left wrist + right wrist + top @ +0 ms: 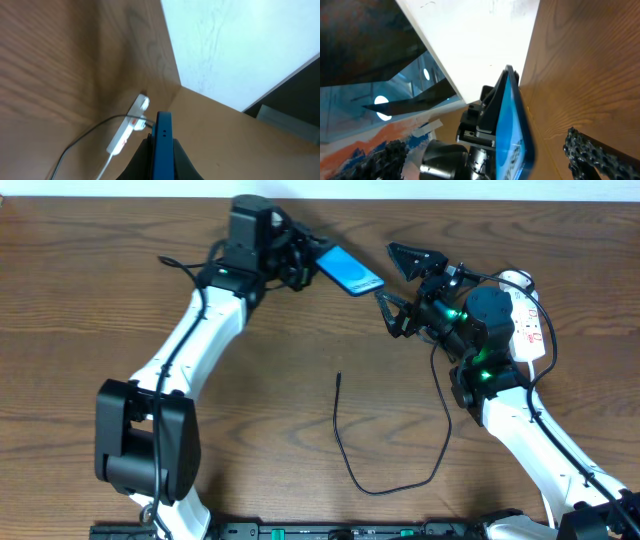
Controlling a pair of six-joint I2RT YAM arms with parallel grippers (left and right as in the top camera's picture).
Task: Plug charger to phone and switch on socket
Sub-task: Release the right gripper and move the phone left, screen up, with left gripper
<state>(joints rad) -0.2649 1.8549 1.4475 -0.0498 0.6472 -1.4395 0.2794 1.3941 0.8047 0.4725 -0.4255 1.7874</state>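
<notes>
1. While the left gripper [305, 266] clamps the phone [351, 271] by one end off the table, a plug push could likely twist it loose.
2. Right gripper [401, 284] spread wide, empty; phone just ahead of its fingertips.
3. Charger [345, 435] lies loose on the table, well apart from both grippers; socket [528, 320] sits behind the right wrist.

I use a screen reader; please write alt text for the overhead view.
The left gripper holds a slim blue-screened phone above a brown wooden table, facing the open, empty right gripper. A thin black charger cable lies between the arms; a white power strip sits beside the right arm.
</notes>
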